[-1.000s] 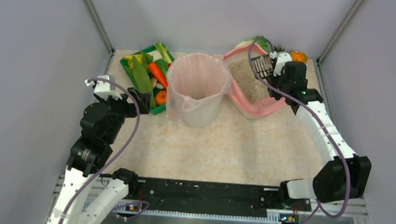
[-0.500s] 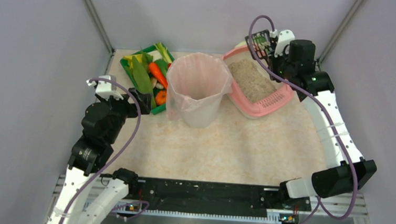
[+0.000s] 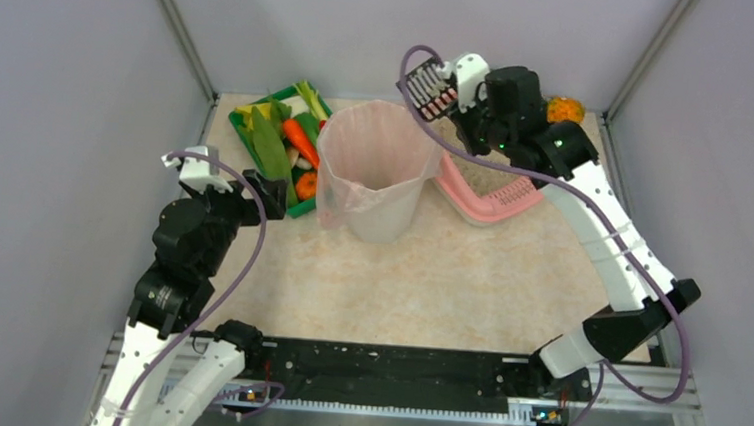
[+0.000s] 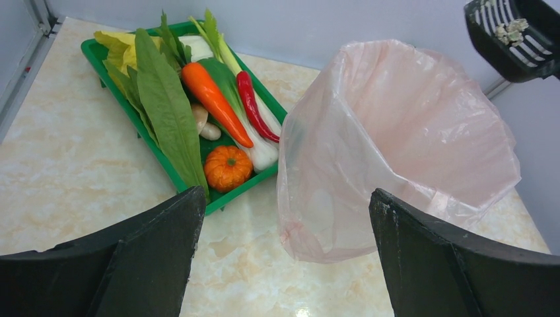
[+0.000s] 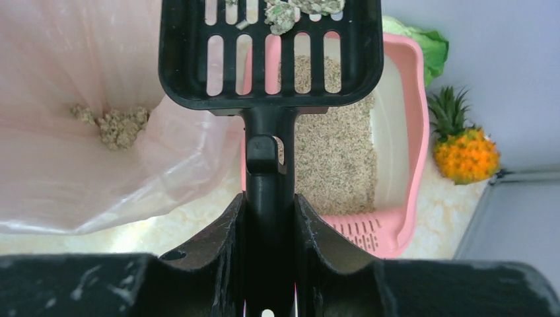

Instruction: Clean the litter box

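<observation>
The pink litter box (image 3: 494, 203) sits at the back right, mostly behind my right arm; in the right wrist view its rim (image 5: 415, 132) and grey-beige litter (image 5: 330, 152) show. My right gripper (image 3: 485, 102) (image 5: 269, 218) is shut on the handle of a black slotted scoop (image 3: 430, 84) (image 5: 271, 53). The scoop carries a few clumps and hangs over the back right rim of the pink-lined bin (image 3: 376, 163) (image 5: 79, 132). The scoop also shows in the left wrist view (image 4: 512, 36). My left gripper (image 3: 254, 189) (image 4: 284, 244) is open and empty, left of the bin (image 4: 396, 145).
A green tray of vegetables (image 3: 283, 141) (image 4: 191, 105) stands at the back left beside the bin. An orange toy pineapple (image 3: 566, 108) (image 5: 465, 148) and a green leafy thing (image 5: 416, 39) sit behind the litter box. A clump of litter (image 5: 119, 125) lies inside the bin liner.
My right gripper has lifted the scoop out of the litter box and carried it left, from over the box to over the bin's rim. The left arm has not moved.
</observation>
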